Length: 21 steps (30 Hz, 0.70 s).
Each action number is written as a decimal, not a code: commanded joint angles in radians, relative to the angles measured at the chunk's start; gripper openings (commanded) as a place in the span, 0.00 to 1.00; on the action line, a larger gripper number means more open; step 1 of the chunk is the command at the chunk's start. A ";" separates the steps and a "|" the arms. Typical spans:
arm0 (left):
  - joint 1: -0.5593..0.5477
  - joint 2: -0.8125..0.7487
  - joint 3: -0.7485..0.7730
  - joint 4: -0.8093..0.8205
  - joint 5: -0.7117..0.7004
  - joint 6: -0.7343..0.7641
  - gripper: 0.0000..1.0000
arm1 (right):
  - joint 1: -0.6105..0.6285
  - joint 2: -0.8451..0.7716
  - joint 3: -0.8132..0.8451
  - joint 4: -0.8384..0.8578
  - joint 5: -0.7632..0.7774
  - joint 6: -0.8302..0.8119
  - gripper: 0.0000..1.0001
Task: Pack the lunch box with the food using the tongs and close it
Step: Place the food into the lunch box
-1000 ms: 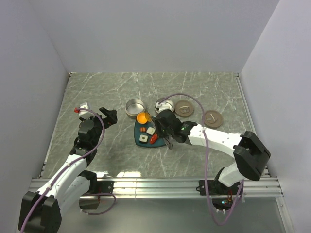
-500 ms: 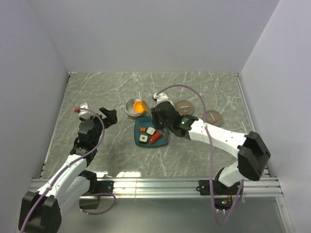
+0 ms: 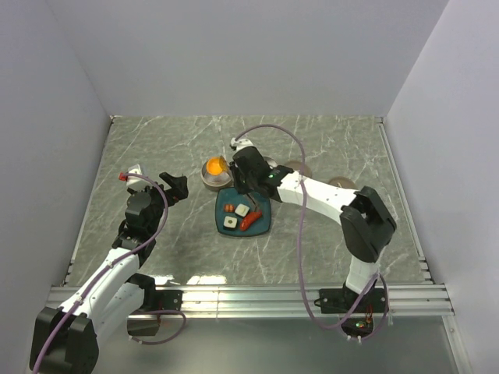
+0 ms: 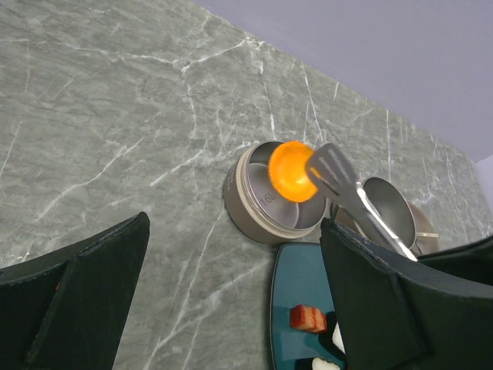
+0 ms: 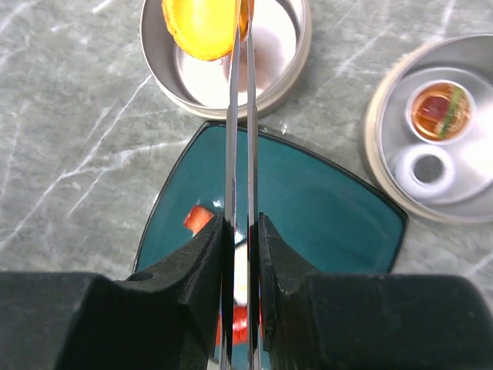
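A grey-green marbled tabletop (image 3: 156, 148) sits enclosed by plain pale lavender walls (image 3: 249, 54), evenly lit.

Bare table (image 3: 156, 148) left of round tin (image 4: 254, 216); right arm (image 3: 320, 195), teal plate (image 3: 263, 218), second tin (image 5: 462, 69) close alongside.

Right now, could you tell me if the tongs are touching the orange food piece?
Touching. The left wrist view shows the tongs pressed flat against the orange piece.

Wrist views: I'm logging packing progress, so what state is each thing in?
tongs, squeezed shut on orange piece
orange piece, held above left tin
left tin, open, looks empty
right tin, open, part-filled
plate, holds food
left fingers, open, empty
right fingers, clamped on tongs
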 commanded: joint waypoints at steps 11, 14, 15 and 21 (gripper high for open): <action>0.005 0.018 0.000 0.065 0.030 -0.001 0.99 | -0.007 0.119 0.146 -0.026 -0.073 -0.043 0.27; 0.005 0.022 0.003 0.063 0.032 -0.001 0.99 | -0.007 0.136 0.166 -0.043 -0.078 -0.046 0.31; 0.005 0.022 0.003 0.065 0.032 -0.001 0.99 | -0.007 0.138 0.168 -0.046 -0.078 -0.046 0.33; 0.005 0.024 0.003 0.063 0.030 -0.003 0.99 | -0.007 0.116 0.153 -0.030 -0.069 -0.048 0.54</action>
